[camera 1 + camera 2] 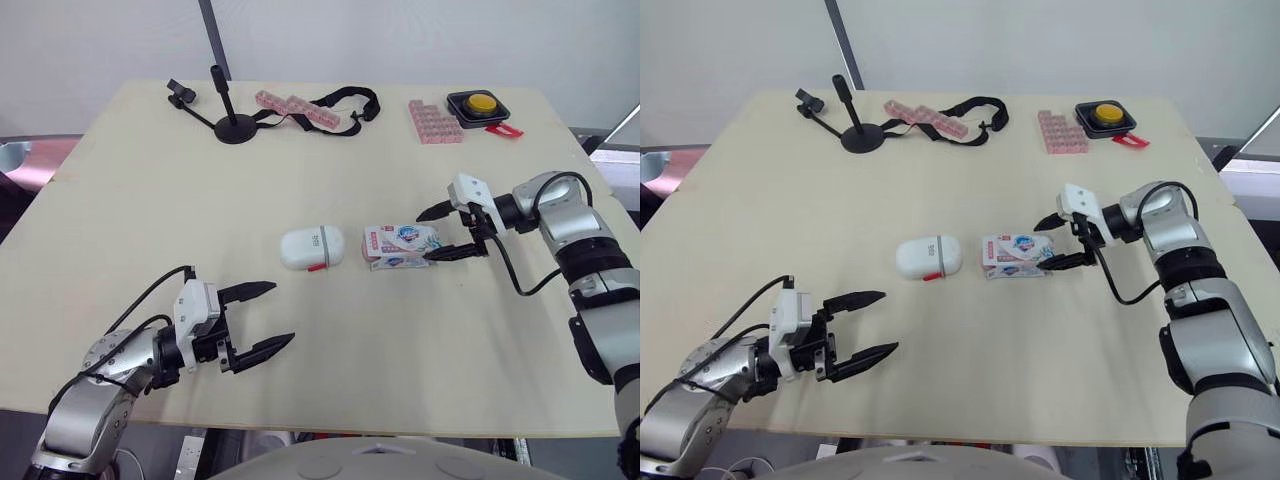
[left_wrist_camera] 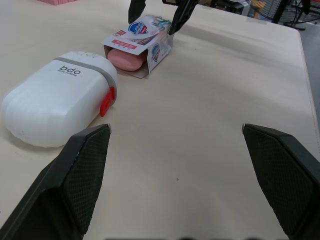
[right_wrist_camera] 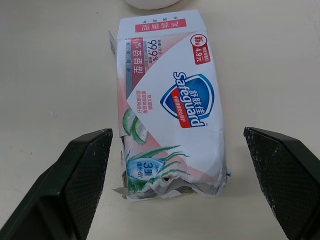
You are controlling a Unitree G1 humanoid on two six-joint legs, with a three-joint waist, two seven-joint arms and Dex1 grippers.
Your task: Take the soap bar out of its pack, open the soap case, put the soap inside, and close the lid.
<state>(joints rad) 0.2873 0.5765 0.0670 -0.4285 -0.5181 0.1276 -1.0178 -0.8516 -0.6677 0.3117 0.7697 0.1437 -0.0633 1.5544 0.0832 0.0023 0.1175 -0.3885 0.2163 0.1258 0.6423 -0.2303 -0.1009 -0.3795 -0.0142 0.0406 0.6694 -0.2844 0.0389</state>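
The soap pack [image 1: 400, 245] lies flat mid-table, a white and pink Safeguard carton [image 3: 170, 107] with torn ends. In the left wrist view its open end shows the pink soap bar [image 2: 129, 59] still inside. Just left of it sits the white soap case [image 1: 312, 247], lid down, with a red latch [image 2: 106, 100]. My right gripper [image 1: 442, 232] is open at the pack's right end, one finger on each side of that end, not touching. My left gripper [image 1: 263, 317] is open near the table's front edge, well short of the case.
At the back of the table stand a black stand with a strap [image 1: 238, 125], pink pill strips [image 1: 300, 110], a pink block [image 1: 434, 122] and a yellow button box [image 1: 478, 106]. The soap case and the soap pack lie between the two grippers.
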